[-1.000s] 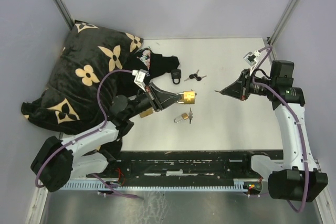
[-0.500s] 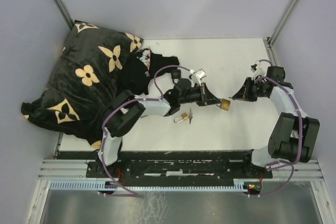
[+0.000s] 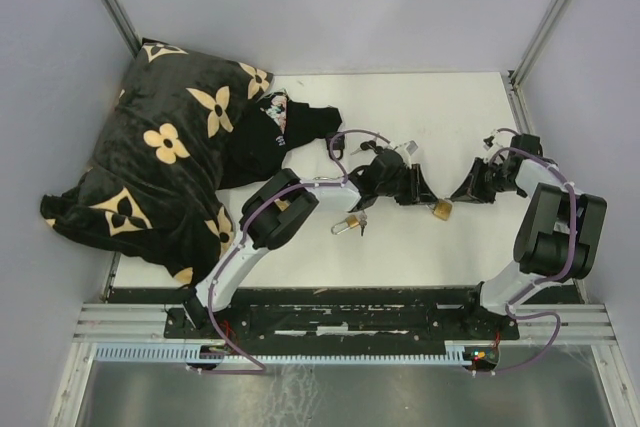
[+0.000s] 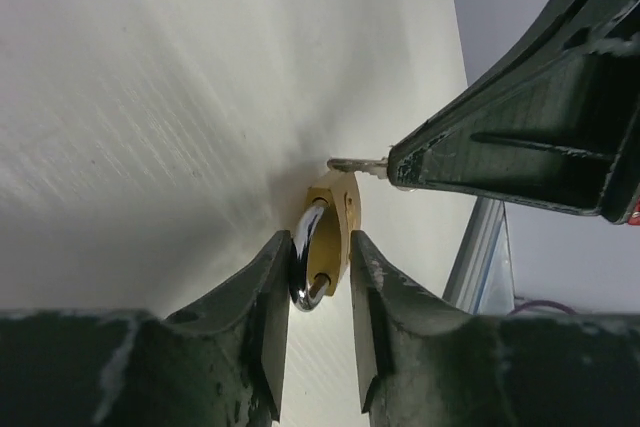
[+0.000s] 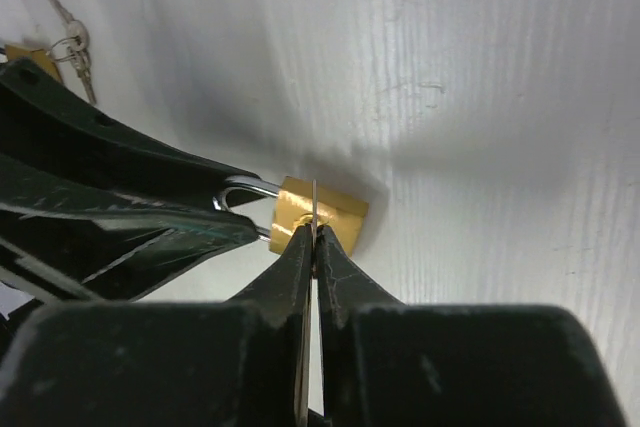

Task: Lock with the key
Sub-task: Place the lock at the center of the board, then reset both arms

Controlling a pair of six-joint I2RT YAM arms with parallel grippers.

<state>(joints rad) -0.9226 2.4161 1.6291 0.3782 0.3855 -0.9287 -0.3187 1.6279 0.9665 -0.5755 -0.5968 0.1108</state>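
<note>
Left gripper point(image 4: 318, 247) jaws stand narrowly parted around the padlock's point(image 5: 340, 209) steel shackle. The right gripper point(image 5: 313, 237) is clamped on the key point(image 4: 357, 164), whose tip is at the brass body. The padlock lies on the table point(image 3: 420, 107) between both arms; only the top view shows the black cushion point(image 3: 170, 157).

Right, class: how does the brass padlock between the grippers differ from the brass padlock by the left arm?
The left gripper straddles the shackle of the brass padlock between the grippers; the brass padlock by the left arm lies clear of any fingers. The right gripper holds a silver key at the first's body; the second has keys beside it. Both are brass.
</note>
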